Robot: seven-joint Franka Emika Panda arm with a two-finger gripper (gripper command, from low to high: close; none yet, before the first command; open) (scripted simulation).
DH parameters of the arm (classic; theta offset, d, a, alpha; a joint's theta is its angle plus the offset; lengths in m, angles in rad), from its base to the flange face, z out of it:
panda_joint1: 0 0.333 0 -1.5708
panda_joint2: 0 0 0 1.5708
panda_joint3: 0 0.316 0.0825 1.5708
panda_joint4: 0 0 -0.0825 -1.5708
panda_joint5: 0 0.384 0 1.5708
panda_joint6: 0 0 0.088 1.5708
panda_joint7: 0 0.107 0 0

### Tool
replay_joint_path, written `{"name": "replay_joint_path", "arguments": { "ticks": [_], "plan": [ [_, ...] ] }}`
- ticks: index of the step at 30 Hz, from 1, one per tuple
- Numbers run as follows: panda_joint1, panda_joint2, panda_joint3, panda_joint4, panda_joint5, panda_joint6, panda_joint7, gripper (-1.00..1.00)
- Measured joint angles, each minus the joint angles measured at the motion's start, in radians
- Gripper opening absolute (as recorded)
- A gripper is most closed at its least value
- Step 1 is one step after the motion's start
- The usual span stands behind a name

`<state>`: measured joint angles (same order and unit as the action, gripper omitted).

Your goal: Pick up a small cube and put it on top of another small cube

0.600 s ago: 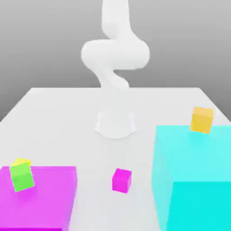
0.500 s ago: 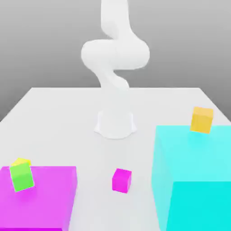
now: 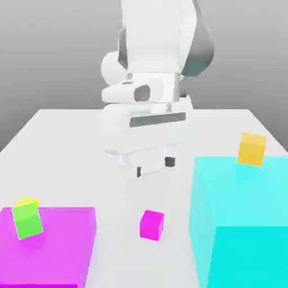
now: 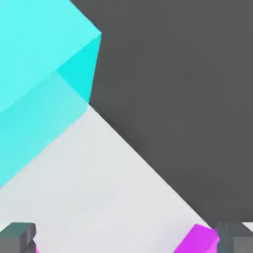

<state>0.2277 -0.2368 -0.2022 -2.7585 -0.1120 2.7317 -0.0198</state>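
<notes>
The small cube (image 3: 152, 225), plain magenta-pink, rests on the white table near the front middle. My gripper (image 3: 154, 166) hangs above and a little behind it, jaws open and pointing down, nothing between the fingers. A small green cube (image 3: 27, 220) sits on the large flat magenta block (image 3: 62, 242) at the exterior view's left. A small orange cube (image 3: 251, 149) sits on the far part of the big cyan block (image 3: 242, 208) at the right. In the hand view the dark fingertips (image 4: 17, 237) sit at the bottom corners; a magenta patch (image 4: 197, 240) lies beside one finger.
A bit of yellow (image 3: 25, 201) peeks out behind the green cube. The cyan block (image 4: 39, 74) stands tall close to the hand, with bare white table (image 4: 108, 188) between them. Beyond the table's edge lies dark floor (image 4: 188, 99).
The arm has swung forward and down from its upright pose, bringing the hand low over the table's middle. None of the cubes or blocks has moved.
</notes>
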Motion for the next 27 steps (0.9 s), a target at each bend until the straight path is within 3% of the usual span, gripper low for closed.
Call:
{"name": "replay_joint_path", "arguments": {
  "ticks": [5, 8, 14, 15, 23, 27],
  "plan": [
    [0.050, 0.139, -0.038, -0.112, 0.038, 0.106, -0.245, 0.00],
    [0.069, 0.233, -0.032, -0.148, 0.111, 0.180, -0.380, 0.00],
    [-0.076, 0.448, 0.153, -0.115, 0.270, 0.353, -0.509, 0.00],
    [-0.099, 0.480, 0.176, -0.110, 0.275, 0.380, -0.514, -1.00],
    [-0.094, 0.463, 0.170, -0.113, 0.268, 0.364, -0.508, -1.00],
    [-0.058, 0.330, 0.110, -0.139, 0.176, 0.256, -0.440, -1.00]
  ]
}}
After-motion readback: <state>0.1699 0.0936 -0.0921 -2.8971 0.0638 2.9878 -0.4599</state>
